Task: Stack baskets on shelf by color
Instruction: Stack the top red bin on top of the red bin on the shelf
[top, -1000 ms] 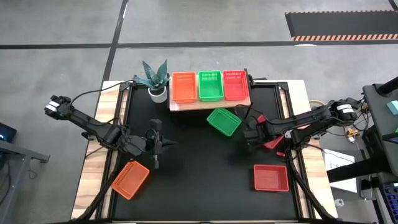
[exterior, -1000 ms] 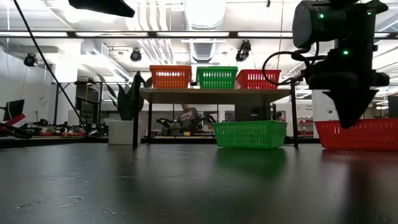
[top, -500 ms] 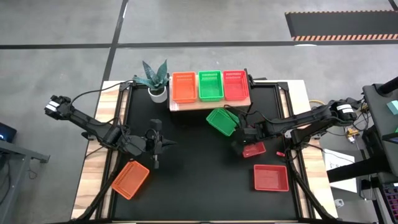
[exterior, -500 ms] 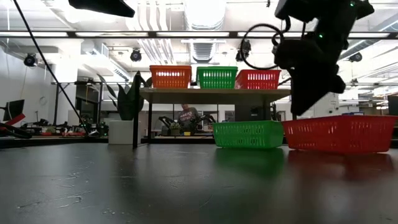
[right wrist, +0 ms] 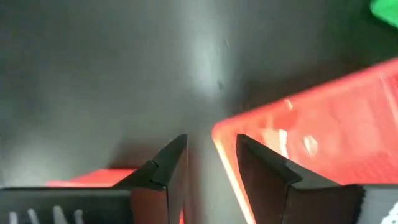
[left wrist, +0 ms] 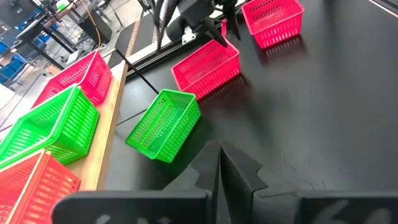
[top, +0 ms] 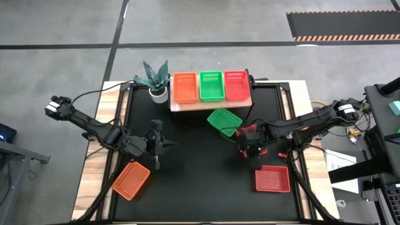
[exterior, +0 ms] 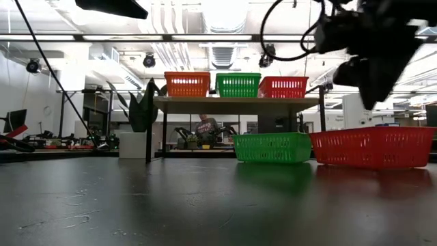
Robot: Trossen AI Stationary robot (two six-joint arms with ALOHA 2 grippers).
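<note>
A black surface [top: 200, 181] carries a light-wood shelf [top: 211, 104] at its far edge, holding orange, green and red baskets side by side. A potted plant [top: 156, 80] stands beside the shelf. A loose green basket [top: 224, 120] lies just in front of it. The right end effector [top: 249, 139], slightly parted, is above a red basket. Another red basket [top: 272, 179] and an orange one [top: 130, 180] lie nearer. The left end effector [top: 156, 145] is closed, empty.

Both arms are showing dark, near-black jointed links with black cables trailing along them. Left gripper [left wrist: 219, 163] is showing matte black angular fingers with pointed tips; right gripper [right wrist: 210, 163] is showing the same wedge-shaped black fingers.
</note>
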